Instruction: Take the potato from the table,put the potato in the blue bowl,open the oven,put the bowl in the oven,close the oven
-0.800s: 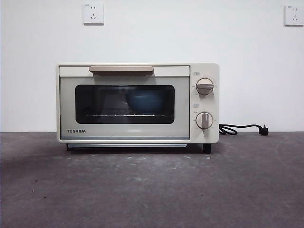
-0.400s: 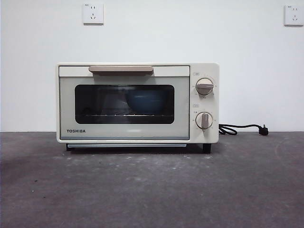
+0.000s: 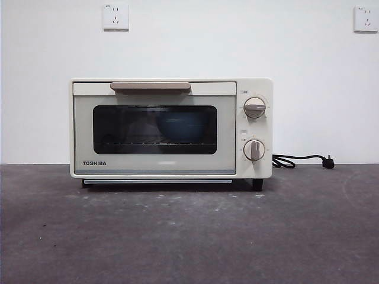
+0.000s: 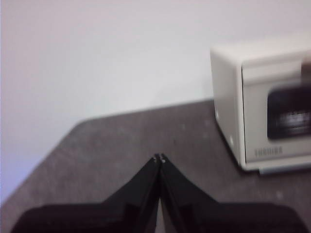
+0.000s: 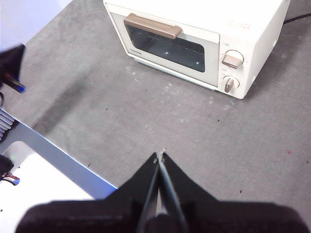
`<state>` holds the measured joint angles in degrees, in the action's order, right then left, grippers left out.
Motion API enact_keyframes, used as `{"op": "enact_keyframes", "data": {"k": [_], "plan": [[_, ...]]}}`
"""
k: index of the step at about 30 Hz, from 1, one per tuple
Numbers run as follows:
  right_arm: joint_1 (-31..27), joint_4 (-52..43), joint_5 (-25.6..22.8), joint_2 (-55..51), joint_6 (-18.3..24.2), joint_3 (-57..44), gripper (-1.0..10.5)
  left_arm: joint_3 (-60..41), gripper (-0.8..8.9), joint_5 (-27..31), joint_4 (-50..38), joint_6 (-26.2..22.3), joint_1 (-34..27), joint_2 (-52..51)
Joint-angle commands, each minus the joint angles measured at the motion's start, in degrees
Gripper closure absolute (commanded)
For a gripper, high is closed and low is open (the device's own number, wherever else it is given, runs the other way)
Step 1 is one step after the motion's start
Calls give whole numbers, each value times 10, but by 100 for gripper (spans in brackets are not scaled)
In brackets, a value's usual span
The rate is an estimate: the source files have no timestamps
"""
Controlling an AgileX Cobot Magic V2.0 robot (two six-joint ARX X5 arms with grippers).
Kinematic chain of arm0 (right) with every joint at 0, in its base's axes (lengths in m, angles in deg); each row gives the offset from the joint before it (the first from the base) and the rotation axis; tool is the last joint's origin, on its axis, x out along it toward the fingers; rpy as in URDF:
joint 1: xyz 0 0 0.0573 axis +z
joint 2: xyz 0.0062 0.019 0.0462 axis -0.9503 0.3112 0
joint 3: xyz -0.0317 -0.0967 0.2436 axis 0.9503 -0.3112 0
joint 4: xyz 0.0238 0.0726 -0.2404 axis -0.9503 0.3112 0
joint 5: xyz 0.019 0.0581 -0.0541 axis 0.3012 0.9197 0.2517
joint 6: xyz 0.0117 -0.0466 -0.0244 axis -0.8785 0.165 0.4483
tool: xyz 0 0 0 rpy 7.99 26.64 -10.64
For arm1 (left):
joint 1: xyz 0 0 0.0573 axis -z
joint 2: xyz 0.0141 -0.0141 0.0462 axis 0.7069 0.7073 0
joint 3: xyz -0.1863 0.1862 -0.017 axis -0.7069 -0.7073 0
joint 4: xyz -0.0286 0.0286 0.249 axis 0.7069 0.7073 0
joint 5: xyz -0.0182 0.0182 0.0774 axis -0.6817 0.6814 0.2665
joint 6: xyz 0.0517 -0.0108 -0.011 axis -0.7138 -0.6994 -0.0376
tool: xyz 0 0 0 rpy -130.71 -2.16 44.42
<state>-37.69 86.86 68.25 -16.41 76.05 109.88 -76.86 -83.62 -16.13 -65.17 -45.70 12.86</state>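
The bowl sits inside the oven, seen dimly blue through the dark glass of the door, resting on the wire rack toward the right half of the window. Whether the potato lies in it cannot be told through the glass. The door is shut flush, its beige handle across the top, and two round knobs stand one above the other on the panel to the right of the door. The oven rests on the grey table with its back near the white wall; a black cord trails out from its right side and ends in a plug lying on the table. Two sockets are on the wall above. The left hand hangs over bare table off the oven's left side, jaws closed tip to tip, holding nothing. The right hand hovers high above the table in front of the oven, jaws likewise pressed together and empty.
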Motion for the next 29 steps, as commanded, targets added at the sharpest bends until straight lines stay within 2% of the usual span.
{"op": "enact_keyframes", "data": {"k": [1,8,14,20,29], "plan": [[1,-4,-2,-3,-5,1,946,-29,818,2,-3,7,-2,-16],[1,-4,-2,-3,-5,1,946,-46,818,2,54,19,-2,-43],[1,-4,-2,-3,-5,1,946,-46,817,0,160,23,-2,-88],[1,-4,-2,-4,-5,1,946,-46,817,-22,156,49,-1,-90],[1,-4,-2,-4,-5,1,946,-46,817,-27,156,49,-1,-89]]}}
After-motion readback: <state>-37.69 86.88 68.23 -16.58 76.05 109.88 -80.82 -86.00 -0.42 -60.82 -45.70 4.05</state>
